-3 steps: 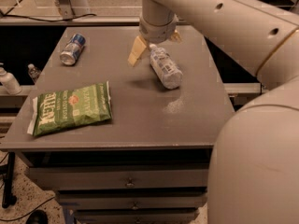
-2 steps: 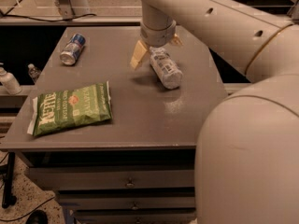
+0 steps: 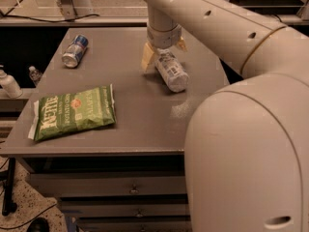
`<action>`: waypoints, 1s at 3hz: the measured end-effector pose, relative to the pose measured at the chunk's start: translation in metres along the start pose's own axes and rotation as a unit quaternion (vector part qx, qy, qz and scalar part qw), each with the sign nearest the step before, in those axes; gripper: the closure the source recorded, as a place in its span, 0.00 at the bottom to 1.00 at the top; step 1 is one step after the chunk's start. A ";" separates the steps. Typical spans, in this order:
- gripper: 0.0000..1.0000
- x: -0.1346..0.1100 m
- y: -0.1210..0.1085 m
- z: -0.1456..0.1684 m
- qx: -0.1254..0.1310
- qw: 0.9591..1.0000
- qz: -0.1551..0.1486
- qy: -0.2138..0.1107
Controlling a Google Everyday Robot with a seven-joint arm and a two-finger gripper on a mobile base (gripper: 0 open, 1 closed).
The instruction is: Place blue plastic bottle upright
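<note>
The blue plastic bottle [image 3: 172, 72] is clear and ribbed with a pale label. It lies on its side on the grey table [image 3: 130, 115], right of the middle, with its base pointing toward the front right. My gripper [image 3: 164, 51] comes down from above over the bottle's far end. Its yellowish fingers [image 3: 147, 57] stand one on each side of that end, with a gap on the left side. The jaws are open around the bottle. The cap is hidden under the gripper.
A blue-and-silver drink can [image 3: 75, 51] lies on its side at the table's back left. A green chip bag [image 3: 74, 112] lies flat at the front left. My arm fills the right side. Small bottles [image 3: 8, 83] stand on a shelf off the table's left.
The upper arm has swung a little to the left. The gripper has moved lower and begun to close, and the bottle stays in the same place on the table.
</note>
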State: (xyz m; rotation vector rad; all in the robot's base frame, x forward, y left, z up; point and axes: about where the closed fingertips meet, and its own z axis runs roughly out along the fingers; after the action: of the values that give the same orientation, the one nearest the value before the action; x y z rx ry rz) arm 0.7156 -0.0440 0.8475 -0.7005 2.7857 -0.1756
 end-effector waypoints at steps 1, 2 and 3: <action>0.41 -0.004 -0.002 0.003 0.001 1.000 0.005 0.003; 0.64 -0.010 -0.002 0.000 -0.004 1.000 0.011 -0.008; 0.87 -0.019 -0.009 -0.027 -0.026 0.997 0.023 -0.066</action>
State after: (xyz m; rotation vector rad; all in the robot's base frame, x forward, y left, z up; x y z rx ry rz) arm 0.7281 -0.0411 0.8792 -0.6345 2.6849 -0.0462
